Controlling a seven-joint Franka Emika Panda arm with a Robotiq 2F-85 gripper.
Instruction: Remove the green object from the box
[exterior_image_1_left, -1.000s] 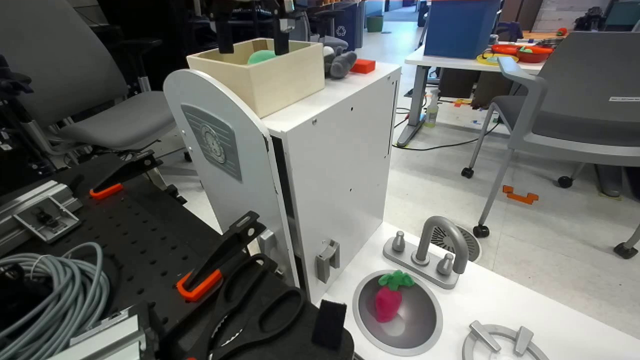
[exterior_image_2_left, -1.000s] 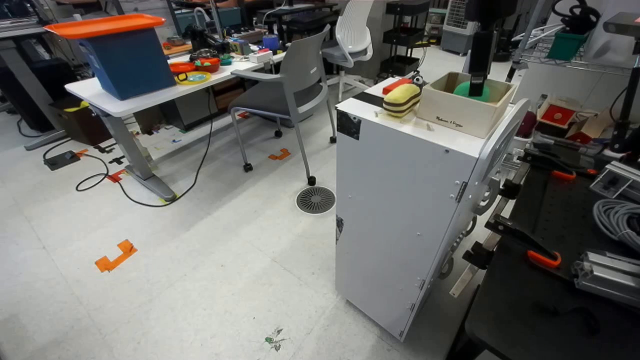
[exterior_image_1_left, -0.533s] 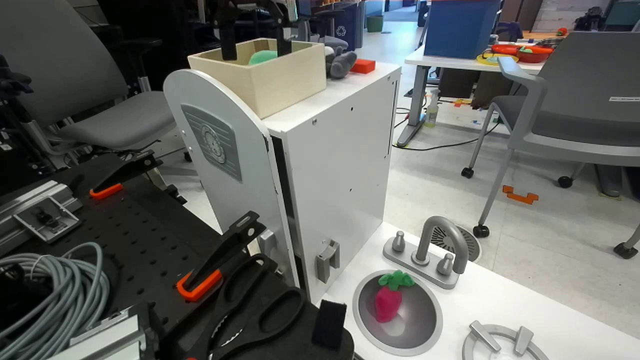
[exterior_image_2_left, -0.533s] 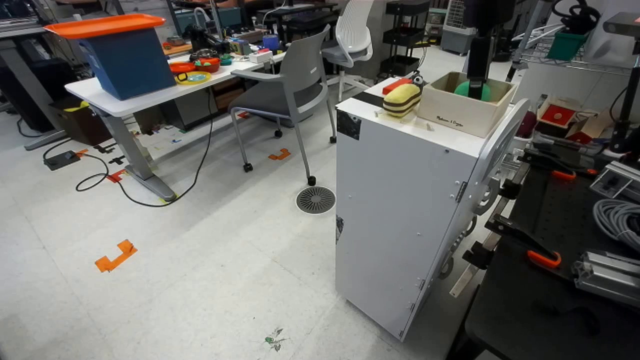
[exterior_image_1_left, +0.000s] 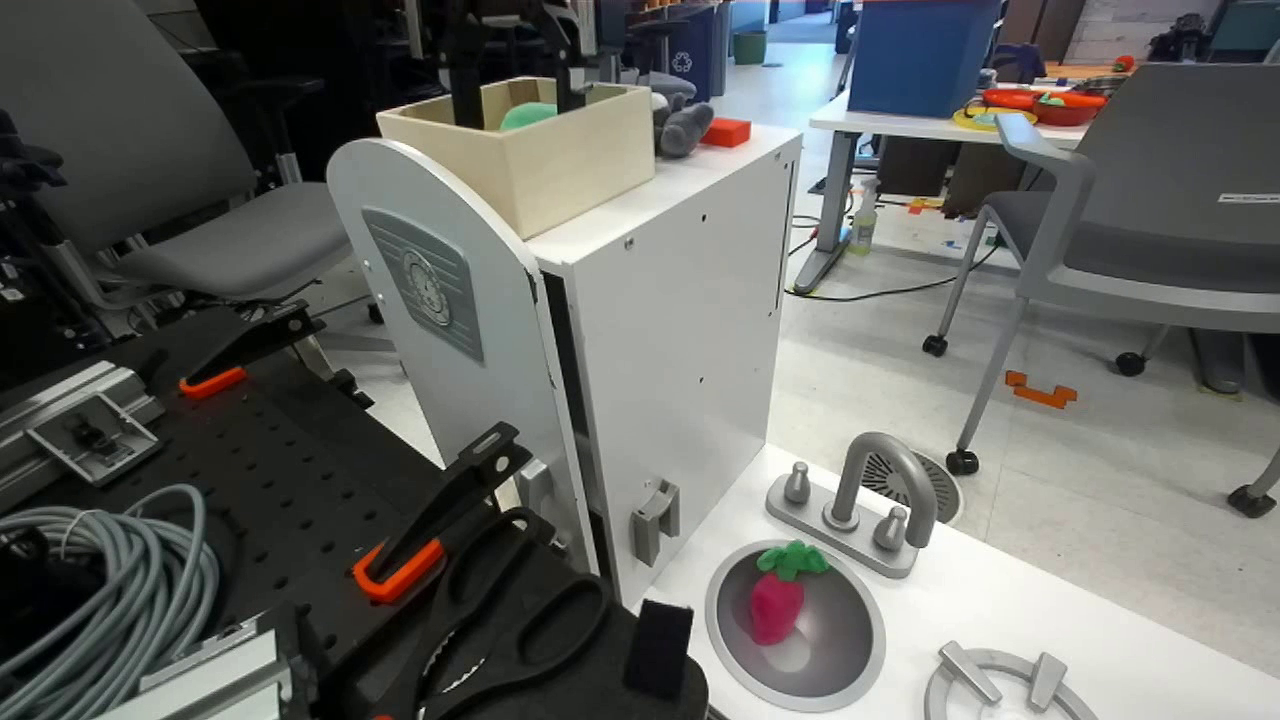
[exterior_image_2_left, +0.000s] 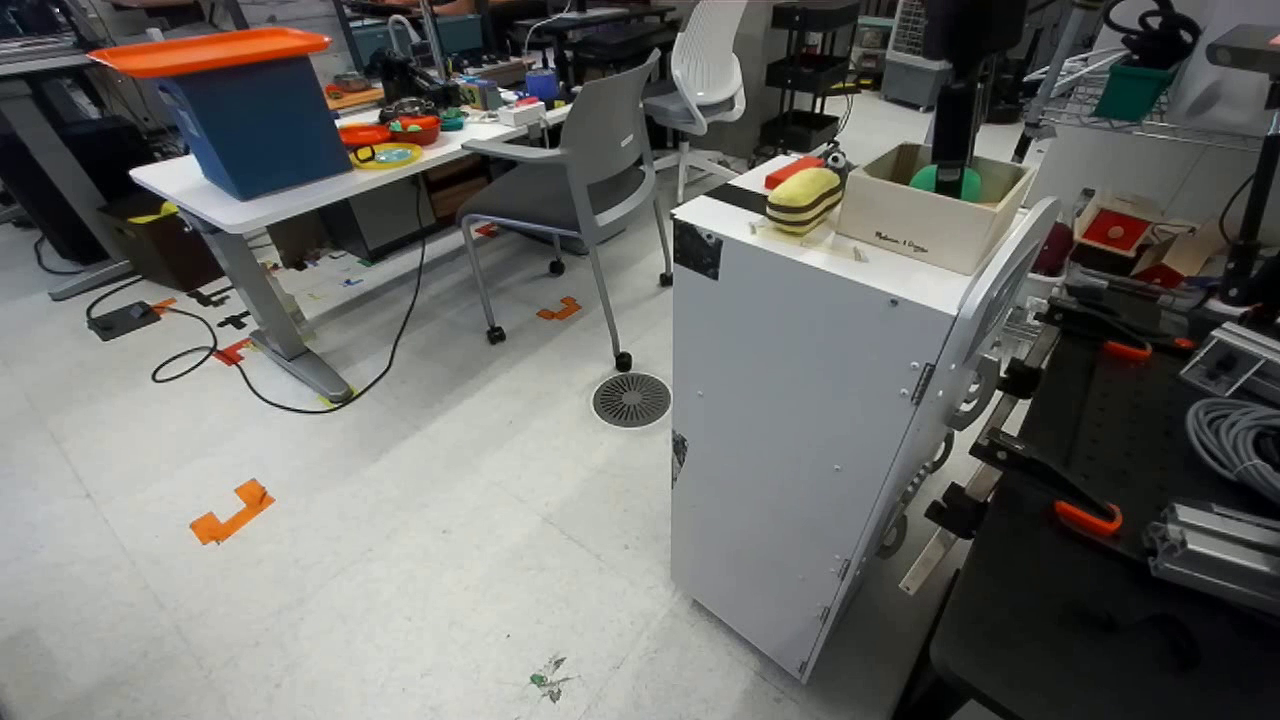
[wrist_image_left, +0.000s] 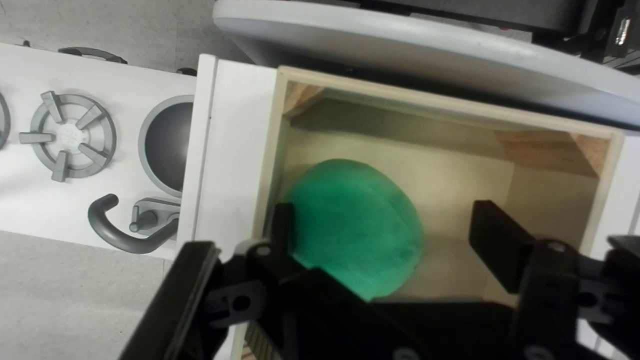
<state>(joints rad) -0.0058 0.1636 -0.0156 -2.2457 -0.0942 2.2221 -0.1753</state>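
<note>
Sinking lower since the frame from 1 second ago, the gripper (exterior_image_1_left: 519, 112) is now reaching deeper into the wooden box (exterior_image_1_left: 585, 160), which is itself sitting slightly shifted on top of the white cabinet (exterior_image_1_left: 680, 300). The fingers (wrist_image_left: 501, 246) are standing wide apart and gripping nothing. In the wrist view, 1 finger is hanging just beside the green object (wrist_image_left: 355, 225), apparently between it and a wall of the box; whether that finger is touching it is remaining unclear. The other finger is standing well apart from it, with bare box floor showing in the gap. The green object is lying inside the box, toward the side nearer the sink (exterior_image_1_left: 845, 628). Near the box on the cabinet top, a yellow and dark striped plush toy (exterior_image_2_left: 804, 200) is resting in an exterior view, with a red block (exterior_image_2_left: 793, 171) lying just behind it. A gray toy (exterior_image_1_left: 685, 130) is also sitting there, just beside the box. Below, a pink toy with green leaves (exterior_image_1_left: 776, 607) is lying in the sink, and a gray faucet (exterior_image_1_left: 893, 455) is arching up just beside the rim.
</note>
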